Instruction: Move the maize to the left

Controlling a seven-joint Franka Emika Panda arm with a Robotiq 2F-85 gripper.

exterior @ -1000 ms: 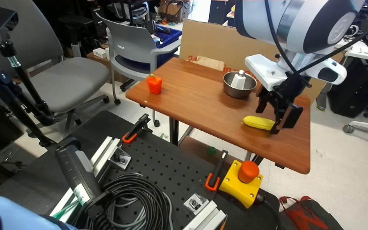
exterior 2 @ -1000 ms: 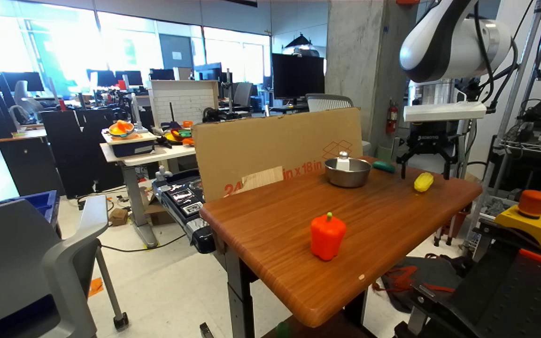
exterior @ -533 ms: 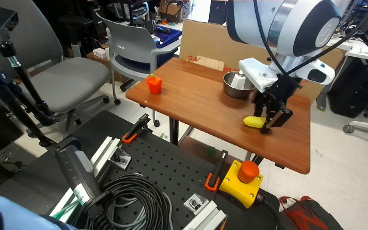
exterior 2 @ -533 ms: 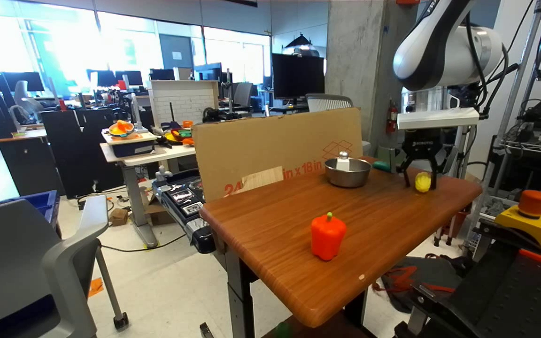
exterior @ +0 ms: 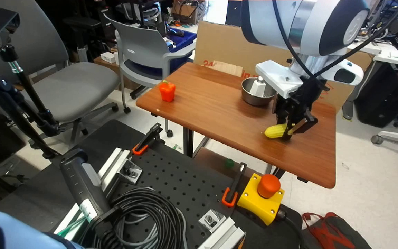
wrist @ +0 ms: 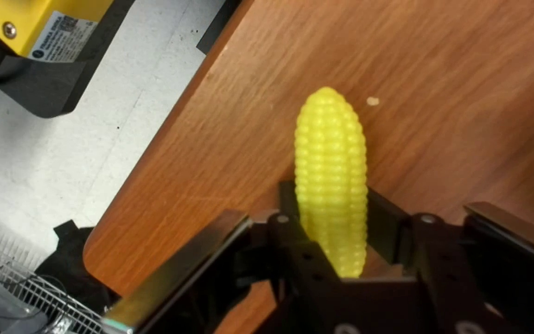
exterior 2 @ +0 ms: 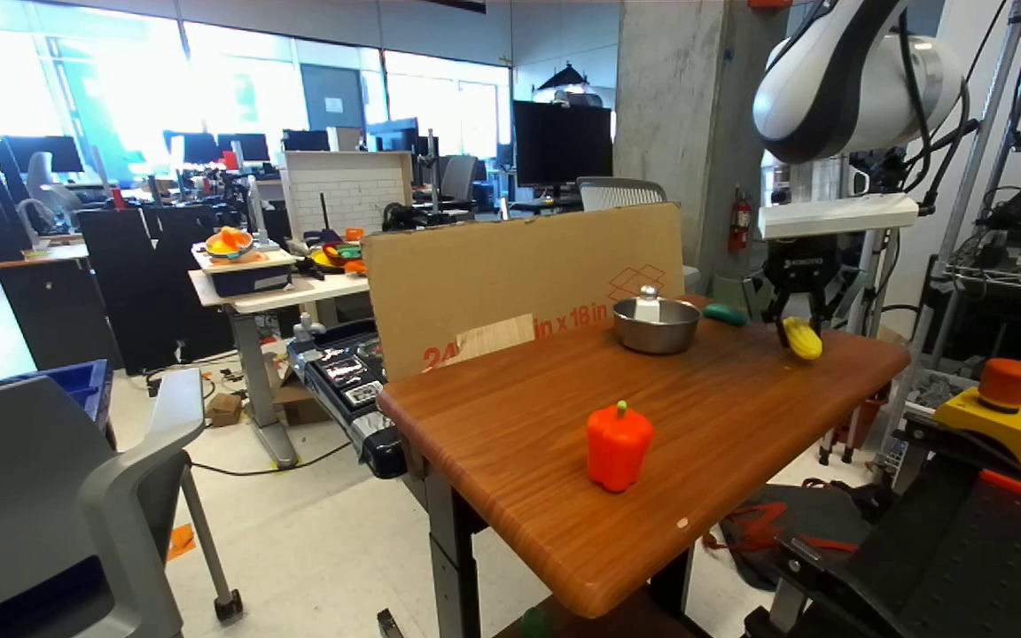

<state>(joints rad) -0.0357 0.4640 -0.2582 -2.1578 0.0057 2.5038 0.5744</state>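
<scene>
The white-and-black arm leans in over the brown wooden table, its gripper pointed down, and the jaws stand only as far apart as the maize is thick — they have it pinched by both flanks. The cob is near a long edge of the tabletop, toward the end where the arm hangs, and its rounded tip juts out past the jaws; whether its underside touches the wood, I can't make out. In the wrist view a pale fleck shows on the wood just beside that tip. Nearer the long cardboard panel sits a steel bowl with a white, silver-knobbed piece inside it. In an exterior view a dark green thing lies just beside the bowl. The orange-red bell pepper, green stem up, stands toward the opposite end, well apart from the maize in both exterior views, with a grey chair close by that end. Off the table's other long side, a black perforated board carries a coil of black and grey cable — and at its edge, a yellow box with a big red-orange button.
</scene>
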